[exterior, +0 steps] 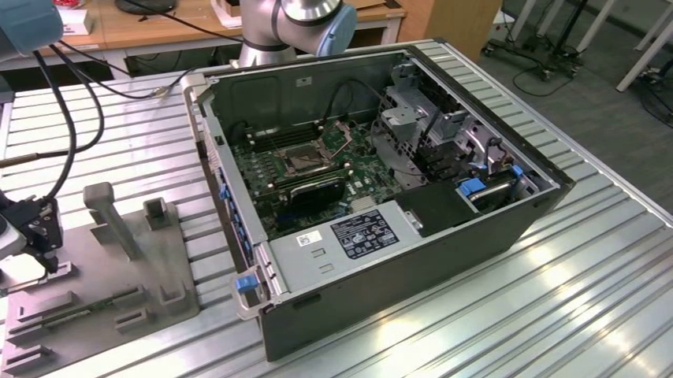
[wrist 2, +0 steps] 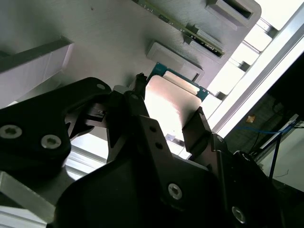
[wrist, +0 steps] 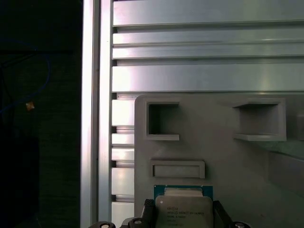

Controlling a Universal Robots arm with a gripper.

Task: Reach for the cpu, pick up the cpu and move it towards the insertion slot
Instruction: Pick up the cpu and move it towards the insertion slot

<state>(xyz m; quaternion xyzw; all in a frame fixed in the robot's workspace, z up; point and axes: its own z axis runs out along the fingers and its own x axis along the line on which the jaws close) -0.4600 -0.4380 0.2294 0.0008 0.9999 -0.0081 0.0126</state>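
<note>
Second wrist view has my gripper [wrist 2: 168,95] closest of all, its jaws drawn in against two opposite edges of the cpu [wrist 2: 173,114], so I read myself as clamped on it. I cannot tell whether the chip has left the surface beneath it. Both wrist views put the cpu low over the grey fixture plate [wrist: 213,161], just beside one of its small raised blocks [wrist: 177,169]. I judge the chip to be light, thin and stiff, with a slick metal face that offers no purchase. The edges of its green board, where I grip it, look like the right place to hold. It is probably fragile underneath, so it wants a level carry and only modest squeeze. Beyond the plate runs the ribbed metal bench [wrist: 190,76]. Farthest off, in the exterior view, the insertion slot [exterior: 305,161] sits inside the open computer case [exterior: 421,260], well apart from me.
</note>
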